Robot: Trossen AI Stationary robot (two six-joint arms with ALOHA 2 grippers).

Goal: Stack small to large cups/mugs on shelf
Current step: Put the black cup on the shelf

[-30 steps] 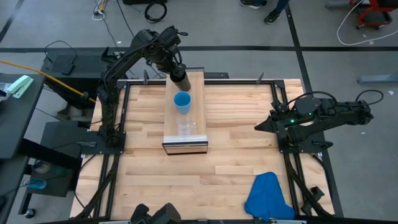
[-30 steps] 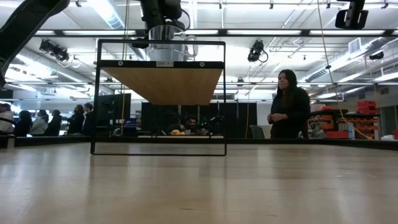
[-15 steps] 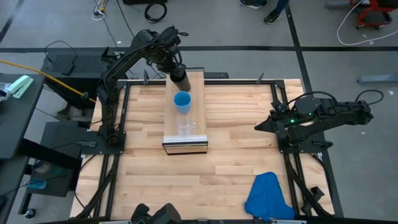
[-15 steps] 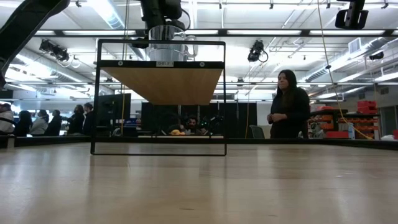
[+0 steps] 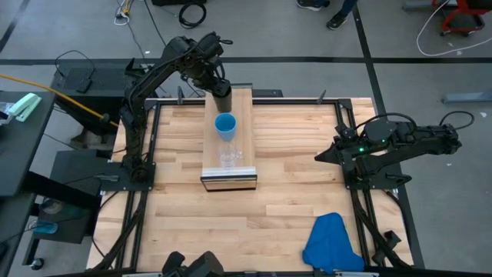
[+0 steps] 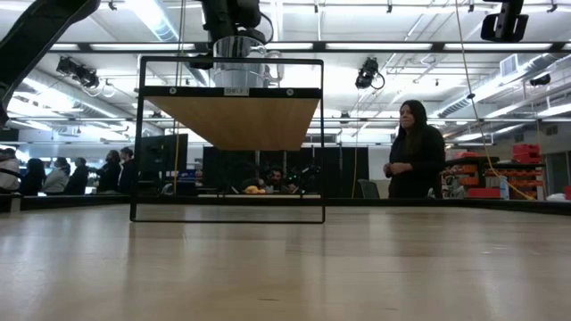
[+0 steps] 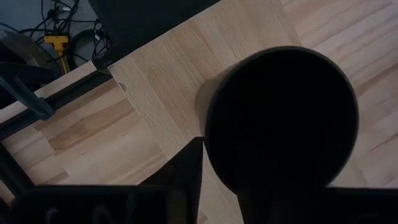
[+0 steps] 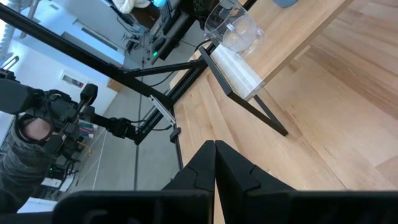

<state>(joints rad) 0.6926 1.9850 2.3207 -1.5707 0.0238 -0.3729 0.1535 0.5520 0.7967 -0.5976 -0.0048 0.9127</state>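
Observation:
The shelf (image 5: 228, 138) is a narrow light-wood board with a silvery front edge, raised on a dark frame. The clear glass mug (image 5: 229, 158) stands near the shelf's near end and the bright-blue cup (image 5: 225, 125) at its middle. The black cup (image 5: 221, 98) is at the shelf's far end, under my left gripper (image 5: 218, 89), which is part open. In the left wrist view the black cup (image 7: 280, 118) fills part of the picture's right half, seen from above. My right gripper (image 8: 214, 163) is shut and waits at the table's right side, touching nothing. My left gripper has loosened on the black cup near its rim (image 7: 211, 134), coming from above and the far side. One finger (image 7: 189, 165) lies against the outside of the wall; the other is lost in the cup's darkness. The cup is upright over the shelf's far end; whether it rests there, I cannot tell.
A blue cloth (image 5: 332, 242) lies at the table's near right corner. The low view shows the shelf's underside (image 6: 230, 120) and its dark frame (image 6: 138, 143). People stand in the room beyond the table. Bare slatted tabletop (image 5: 292, 192) spreads around the shelf.

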